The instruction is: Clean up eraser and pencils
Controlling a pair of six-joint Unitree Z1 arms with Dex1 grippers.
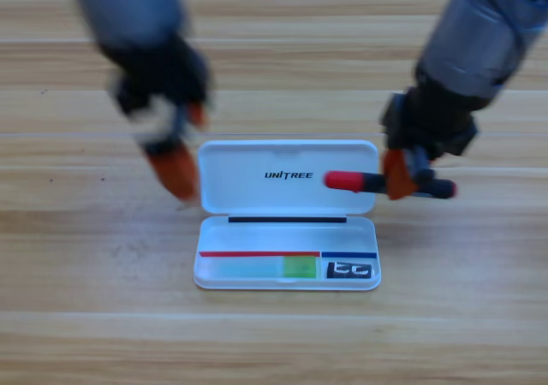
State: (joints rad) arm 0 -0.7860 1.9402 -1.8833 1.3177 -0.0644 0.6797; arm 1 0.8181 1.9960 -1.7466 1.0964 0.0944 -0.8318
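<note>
While the right tool (pixel 401 176) grips the marker (pixel 387 182) across its barrel, the stick hangs level over the right edge of the case lid (pixel 287 177), red cap toward the middle, black tail pointing out to the right. Jaws closed on the barrel just right of the lid's edge; the orange jaw hides part of the barrel.

Marker's long axis: left-right, roughly parallel to the tray (pixel 287 255) below it. Tray lies toward the bottom of the view from the tool and somewhat left. Judgement: the coming move is a short carry toward the camera and leftward, no turn of the wrist needed, since stick and tray already line up.

Tray contents: green bar (pixel 265 268) along the front, bright green end to the right; eraser (pixel 349 270) just beside it in the right end. Free room appears to be the strip behind them; the marker must land there without riding up on the bar.

Left tool (pixel 175 158) hangs over the bench (pixel 86 257) just left of the lid, holding nothing; cannot tell its jaw gap. Neither arm is plainly the nearer one.
</note>
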